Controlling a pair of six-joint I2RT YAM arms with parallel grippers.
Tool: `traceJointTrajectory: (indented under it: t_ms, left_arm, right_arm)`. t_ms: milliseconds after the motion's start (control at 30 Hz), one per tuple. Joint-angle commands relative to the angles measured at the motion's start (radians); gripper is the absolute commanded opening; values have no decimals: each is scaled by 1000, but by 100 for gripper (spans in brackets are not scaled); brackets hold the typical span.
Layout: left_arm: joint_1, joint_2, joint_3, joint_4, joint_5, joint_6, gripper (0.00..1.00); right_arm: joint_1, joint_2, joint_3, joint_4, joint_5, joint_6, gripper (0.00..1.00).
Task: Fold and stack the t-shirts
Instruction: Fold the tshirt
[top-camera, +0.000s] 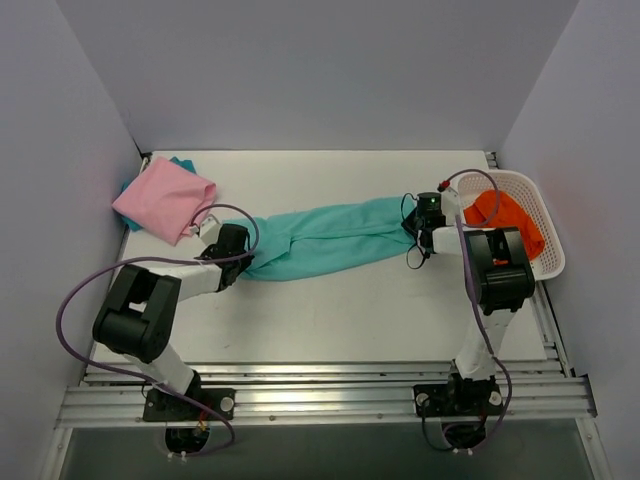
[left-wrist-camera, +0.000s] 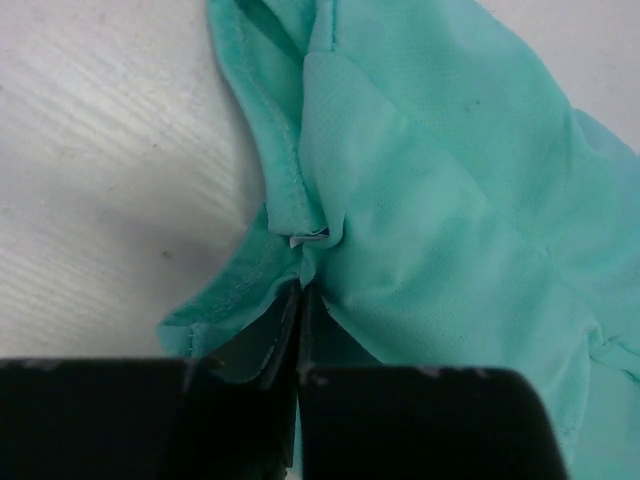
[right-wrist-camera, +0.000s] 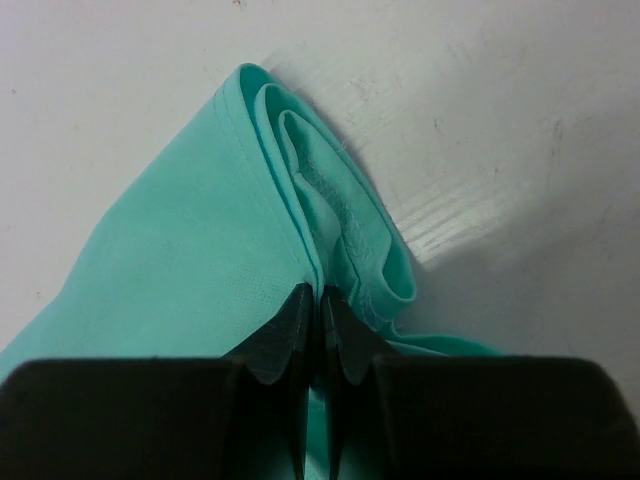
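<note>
Your left gripper is pinched shut on the mint-teal t-shirt. Its fingers meet on a bunched seam, and a small white tag sits just past the tips. Your right gripper is clamped on the same shirt, biting several stacked layers of a hemmed edge that curl away on the far side of the fingers.

From above, you see the shirt drawn into a long, narrow band between the two grippers across the middle of the table, with its left end nearer you than its right. The pink t-shirt lies folded at the far left, just beyond your left gripper. At the far right, beside your right gripper, the white basket holds an orange cloth.
</note>
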Motion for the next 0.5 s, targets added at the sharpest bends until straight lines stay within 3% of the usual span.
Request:
traceJointTrajectory:
  t_ms: [0, 233, 333, 467]
  left_arm:
    - [6, 67, 32, 13, 58, 30, 5]
    - [3, 67, 150, -43, 49, 105, 2]
    - [30, 168, 347, -165, 52, 192, 2]
    - [78, 395, 771, -289, 104, 304, 2]
  right_arm:
    - [8, 45, -13, -65, -54, -10, 0]
    - [13, -19, -84, -37, -58, 13, 0]
    - [39, -103, -174, -2, -45, 48, 0]
    - [114, -226, -283, 35, -48, 99, 0]
